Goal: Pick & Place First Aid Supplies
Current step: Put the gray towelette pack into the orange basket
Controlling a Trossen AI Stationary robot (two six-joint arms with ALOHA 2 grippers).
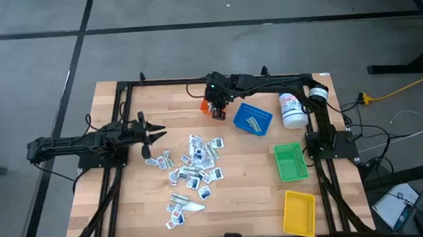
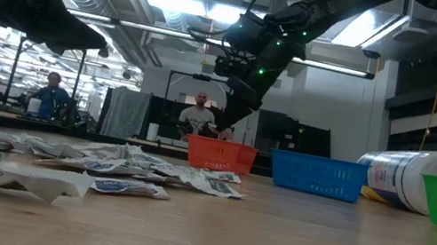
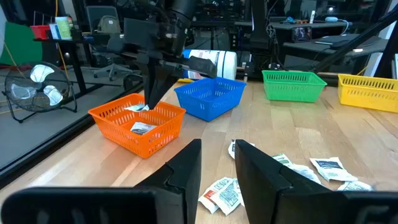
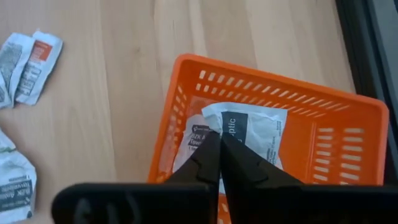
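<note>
Many first aid supplies, small white packets (image 1: 196, 163), lie in a loose pile on the middle of the wooden table. My right gripper (image 4: 217, 135) hangs over the orange bin (image 4: 186, 93) at the far side, fingers shut and slanting down into it. Two packets are in the bin: one printed in dark letters (image 4: 252, 130) right at the fingertips and another (image 4: 198, 138) beside it. My left gripper (image 1: 150, 133) waits open, level, at the table's left, just left of the pile. My right gripper's shut fingertips (image 4: 211, 146) stand in front of the near edge (image 4: 227, 124) of the dark-lettered packet, coming slanting from above into the orange bin. The fingers hide that edge, so I cannot tell whether they still touch the packet or whether it lies free in the bin.
To the right of the orange bin stand a blue bin (image 1: 252, 119) and a white canister (image 1: 293, 110) lying on its side. A green bin (image 1: 291, 162) and a yellow bin (image 1: 300, 212) sit along the right edge. People sit in the room beyond the table.
</note>
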